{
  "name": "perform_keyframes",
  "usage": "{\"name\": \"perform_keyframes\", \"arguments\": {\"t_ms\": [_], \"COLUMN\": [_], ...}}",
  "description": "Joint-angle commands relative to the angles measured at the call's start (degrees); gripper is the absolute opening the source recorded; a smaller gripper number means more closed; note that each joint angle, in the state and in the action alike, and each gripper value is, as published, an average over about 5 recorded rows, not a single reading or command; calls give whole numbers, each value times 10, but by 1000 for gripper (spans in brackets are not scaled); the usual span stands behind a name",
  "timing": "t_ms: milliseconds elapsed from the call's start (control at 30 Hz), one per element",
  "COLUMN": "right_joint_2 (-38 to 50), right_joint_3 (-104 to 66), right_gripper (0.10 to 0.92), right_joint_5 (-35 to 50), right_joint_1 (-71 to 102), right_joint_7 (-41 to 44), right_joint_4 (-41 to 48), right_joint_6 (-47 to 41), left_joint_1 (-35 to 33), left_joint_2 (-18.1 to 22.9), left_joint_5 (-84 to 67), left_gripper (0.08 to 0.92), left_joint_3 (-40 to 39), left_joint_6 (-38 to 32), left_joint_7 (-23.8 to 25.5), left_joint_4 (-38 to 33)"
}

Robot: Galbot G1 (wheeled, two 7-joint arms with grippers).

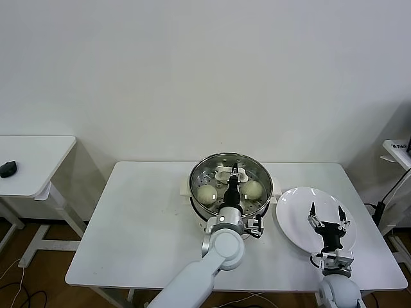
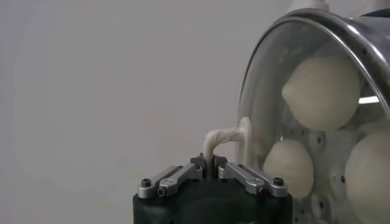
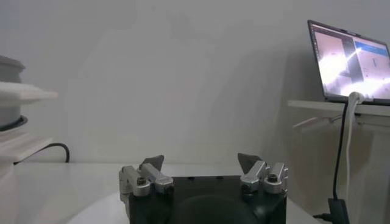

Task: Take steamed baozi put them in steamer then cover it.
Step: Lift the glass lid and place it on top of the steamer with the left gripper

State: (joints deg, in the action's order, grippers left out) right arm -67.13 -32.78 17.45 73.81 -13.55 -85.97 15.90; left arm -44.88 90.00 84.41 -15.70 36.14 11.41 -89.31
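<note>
Left claw (image 2: 212, 163) clenched on cover (image 2: 259, 115) handle atop steamer (image 1: 263, 176); right claw (image 1: 327, 215) released above plate (image 1: 292, 221); no readable writing.

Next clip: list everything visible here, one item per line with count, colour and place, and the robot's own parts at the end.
steamed baozi: two seen from the head, three through the glass in the left wrist view, cream-white, inside the steamer.
steamer: one, shiny steel, on the table's middle rear.
cover: one, clear glass with white handle, over the steamer.
plate: one, white, empty, to the steamer's right.
table: one, white, under everything.
side table: one, white, far left, with a dark mouse.
laptop: one, screen lit, on a shelf to the right.
left gripper: fingers shut on the cover's handle.
right gripper: fingers open, empty, above the plate.
</note>
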Motion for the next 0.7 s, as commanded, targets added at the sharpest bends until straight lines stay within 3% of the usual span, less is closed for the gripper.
{"name": "perform_keyframes", "arguments": {"t_ms": [33,600,700], "right_joint_2": [1,1,1], "right_joint_3": [-1,0,0], "right_gripper": [823,823,823], "right_joint_5": [1,3,3], "right_joint_1": [0,-2,-2], "right_joint_7": [0,0,1], "right_joint_4": [0,-1,-2], "right_joint_6": [1,2,2], "left_joint_1": [1,-9,-11], "left_joint_2": [1,4,4], "left_joint_5": [3,16,15], "left_gripper": [186,189,236], "left_joint_3": [3,14,15], "left_joint_6": [-5,-16,-15], "left_joint_7": [0,17,17], "left_joint_4": [7,1,-5]}}
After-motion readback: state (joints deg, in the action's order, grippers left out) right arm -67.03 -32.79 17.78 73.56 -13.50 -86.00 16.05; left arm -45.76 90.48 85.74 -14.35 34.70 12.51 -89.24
